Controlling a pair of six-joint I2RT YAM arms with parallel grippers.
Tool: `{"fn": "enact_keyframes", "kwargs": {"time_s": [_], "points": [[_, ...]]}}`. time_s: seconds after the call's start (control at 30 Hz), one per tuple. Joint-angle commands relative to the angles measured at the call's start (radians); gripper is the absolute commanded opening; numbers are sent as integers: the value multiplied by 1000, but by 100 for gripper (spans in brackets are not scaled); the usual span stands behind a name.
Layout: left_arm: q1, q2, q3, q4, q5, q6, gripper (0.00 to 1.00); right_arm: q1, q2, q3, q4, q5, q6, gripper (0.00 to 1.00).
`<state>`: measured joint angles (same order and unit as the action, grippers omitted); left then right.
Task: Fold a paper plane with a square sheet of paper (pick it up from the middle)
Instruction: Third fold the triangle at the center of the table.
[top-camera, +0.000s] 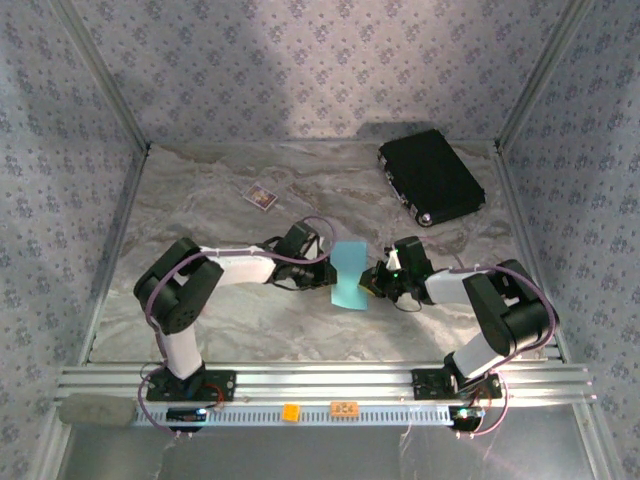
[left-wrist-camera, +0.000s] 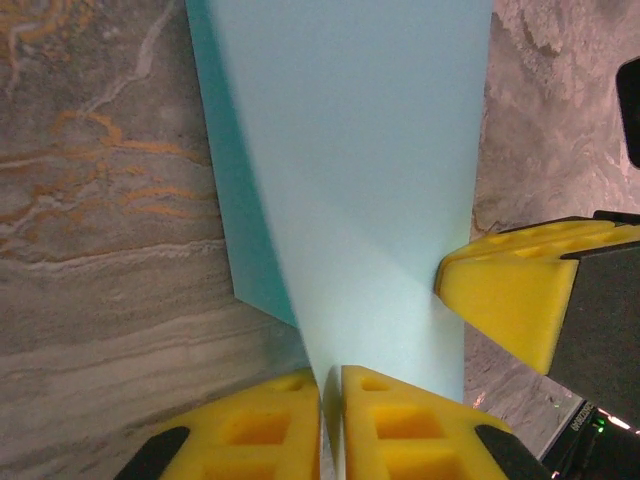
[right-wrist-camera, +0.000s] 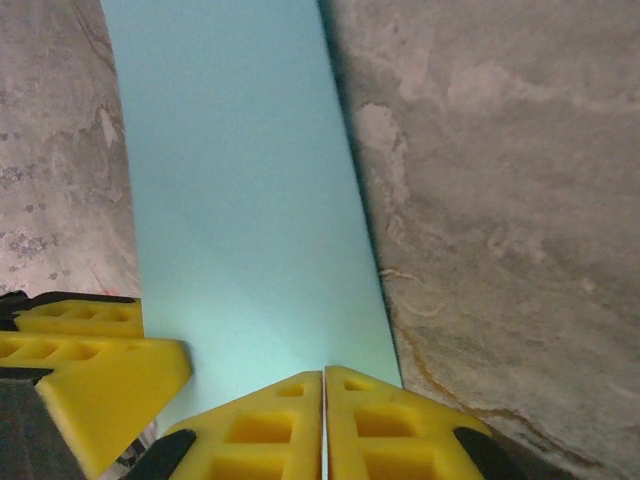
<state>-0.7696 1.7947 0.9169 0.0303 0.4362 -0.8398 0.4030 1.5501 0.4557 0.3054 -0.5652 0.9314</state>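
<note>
1. Though nothing was touching it, a small dark card (top-camera: 262, 197) lay flat on the table (top-camera: 200, 330), back left of the arm tips.
2. Left gripper (top-camera: 327, 262) was pinched tight on the paper's (top-camera: 348, 272) left edge. In its wrist cam the yellow fingers (left-wrist-camera: 400, 430) met with the sheet squeezed between them.
3. Paper was mid-table, held between the two grippers. It was light blue and looked narrower at the waist from above, and the left wrist cam showed a diagonal fold. Couldn't tell if it was lifted or resting on the table.
4. Right gripper (top-camera: 372, 282) was clamped on the opposite edge, fingers (right-wrist-camera: 400, 430) pressed together on the sheet.
5. Black case (top-camera: 430, 177) sat back right, well apart from both arms.
</note>
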Motion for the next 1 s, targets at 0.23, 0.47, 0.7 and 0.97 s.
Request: {"fn": "enact_keyframes", "kwargs": {"time_s": [0.23, 0.47, 0.7, 0.97], "points": [[37, -93, -62, 19, 1, -33, 3, 49, -153, -17, -98, 131, -75, 28], [65, -127, -106, 40, 47, -73, 3, 146, -321, 43, -297, 317, -262, 43], [81, -127, -95, 17, 101, -124, 3, 362, -389, 46, -269, 573, -526, 68], [90, -139, -92, 1, 112, -146, 3, 580, -348, 6, -136, 693, -882, 62]]}}
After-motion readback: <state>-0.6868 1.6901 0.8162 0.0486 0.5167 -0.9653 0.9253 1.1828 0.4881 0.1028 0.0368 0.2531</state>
